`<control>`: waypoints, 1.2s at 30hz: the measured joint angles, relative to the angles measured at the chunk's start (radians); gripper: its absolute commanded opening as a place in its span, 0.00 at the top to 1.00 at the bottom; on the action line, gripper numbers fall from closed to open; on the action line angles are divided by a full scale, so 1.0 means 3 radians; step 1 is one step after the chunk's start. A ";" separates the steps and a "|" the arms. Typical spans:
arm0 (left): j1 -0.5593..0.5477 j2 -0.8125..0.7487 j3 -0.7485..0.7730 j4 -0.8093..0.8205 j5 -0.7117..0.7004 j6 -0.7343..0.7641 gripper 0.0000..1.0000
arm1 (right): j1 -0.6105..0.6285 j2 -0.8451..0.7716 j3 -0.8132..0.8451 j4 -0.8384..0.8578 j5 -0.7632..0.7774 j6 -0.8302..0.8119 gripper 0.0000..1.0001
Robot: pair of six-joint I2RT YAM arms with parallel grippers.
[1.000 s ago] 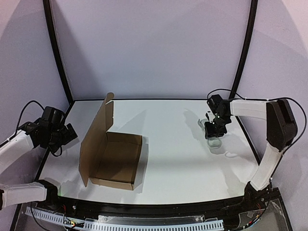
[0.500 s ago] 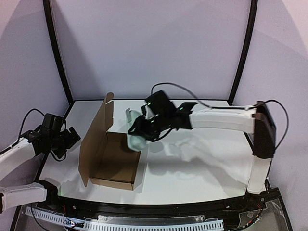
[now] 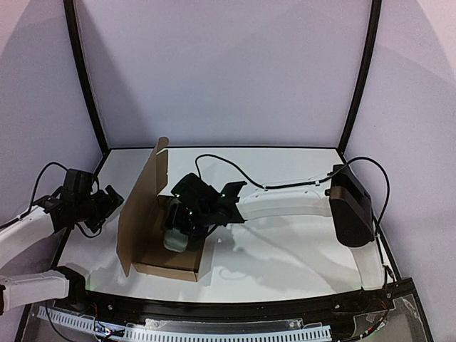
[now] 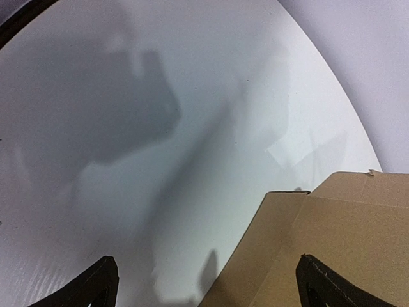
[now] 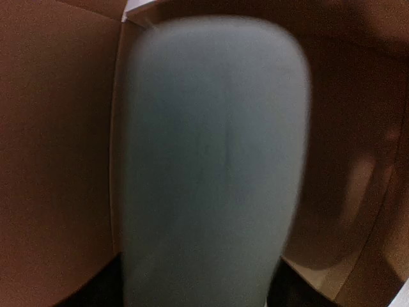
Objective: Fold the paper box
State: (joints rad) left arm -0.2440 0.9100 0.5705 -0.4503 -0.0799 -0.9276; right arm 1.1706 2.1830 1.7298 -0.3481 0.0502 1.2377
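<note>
The paper box [image 3: 142,214] is brown cardboard, standing open left of centre with its lid panel upright; its inner walls [image 5: 57,160] fill the right wrist view. My right gripper [image 3: 187,217] reaches down into the tray, a pale grey-green rounded case [image 3: 175,239] under it. That case [image 5: 211,166] lies blurred between the fingers [image 5: 102,284], whose dark tips flank its near end. My left gripper [image 3: 110,199] hovers left of the upright panel, open, with a box flap [image 4: 332,243] just ahead of its empty jaws [image 4: 208,288].
The white table [image 3: 285,242] stretches to the right of the box. Black frame posts [image 3: 85,78] and pale walls close in the back and sides. My right arm [image 3: 285,203] spans the table's middle, trailing a black cable.
My right arm swung from the far right across the table with the case and lowered it into the box tray. The left gripper crept slightly towards the box.
</note>
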 measured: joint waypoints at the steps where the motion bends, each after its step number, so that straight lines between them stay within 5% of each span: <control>1: 0.0000 0.0006 -0.0003 0.0022 0.0015 -0.0001 0.01 | 0.0008 0.0003 0.0022 -0.0032 0.0020 0.0018 0.22; 8: 0.0000 0.0137 -0.0071 0.0225 0.0223 -0.0050 0.01 | 0.0004 -0.0053 0.0148 -0.0061 0.0183 -0.0041 0.17; 15: 0.0000 0.0356 -0.0086 0.0327 0.0459 -0.0079 0.01 | 0.0004 -0.0327 0.0055 -0.0144 0.0443 -0.0367 0.02; 25: 0.0000 0.0702 -0.0140 0.0411 0.0717 0.0065 0.01 | -0.0298 -0.1537 -0.1048 -0.0613 0.1077 -0.1096 0.02; 36: 0.0000 0.1025 -0.0140 0.0768 0.1288 0.0078 0.02 | -0.0375 -0.0819 -0.1184 -0.1071 0.0730 -0.1638 0.02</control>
State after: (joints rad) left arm -0.2440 1.2175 0.5285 -0.2199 0.3065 -0.9043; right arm 1.0580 1.9373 1.3746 -0.6693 0.2691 0.7464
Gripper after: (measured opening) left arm 0.987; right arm 0.984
